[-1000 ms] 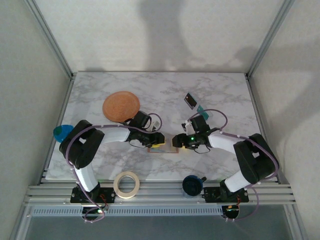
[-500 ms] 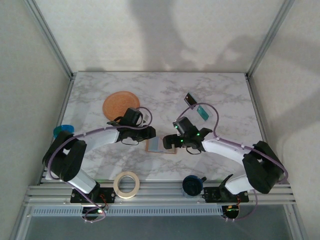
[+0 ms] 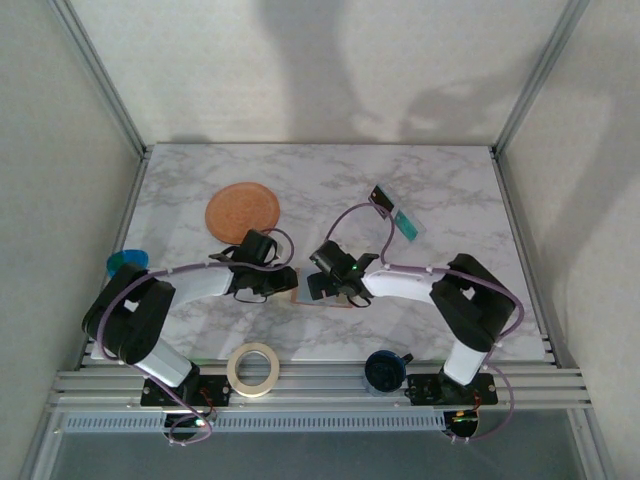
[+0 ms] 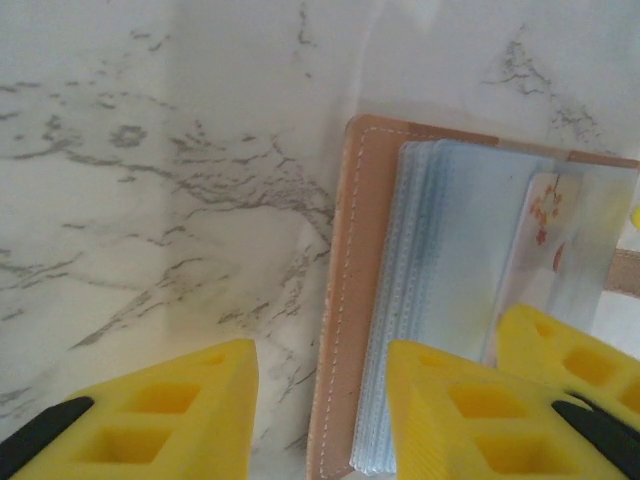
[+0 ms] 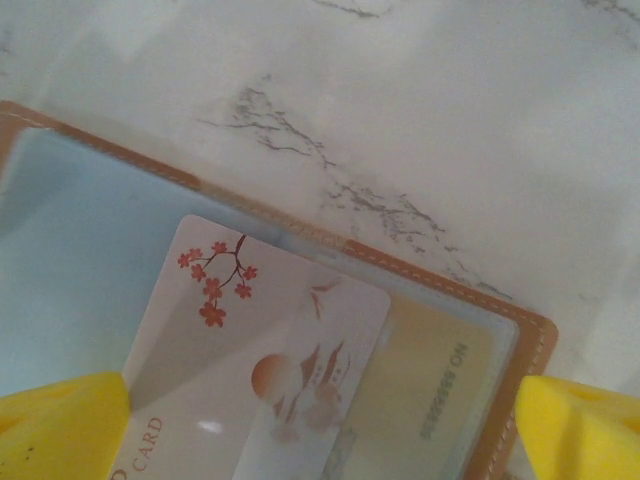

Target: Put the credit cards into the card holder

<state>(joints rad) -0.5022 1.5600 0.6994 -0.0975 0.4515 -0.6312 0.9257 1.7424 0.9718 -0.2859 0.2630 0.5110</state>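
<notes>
One blossom-print card in tan card holder; left gripper, right gripper spread

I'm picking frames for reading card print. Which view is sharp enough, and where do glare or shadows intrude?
Right wrist: print on the whitish card is legible, one small glare spot on it. Left wrist: card holder soft, washed out, end effector fingers blurred. Top external: soft shadows on the back wall.

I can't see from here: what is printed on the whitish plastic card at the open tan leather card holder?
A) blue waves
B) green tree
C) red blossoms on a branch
C: the right wrist view shows red blossoms on the whitish plastic card, over the tan leather card holder.
</notes>
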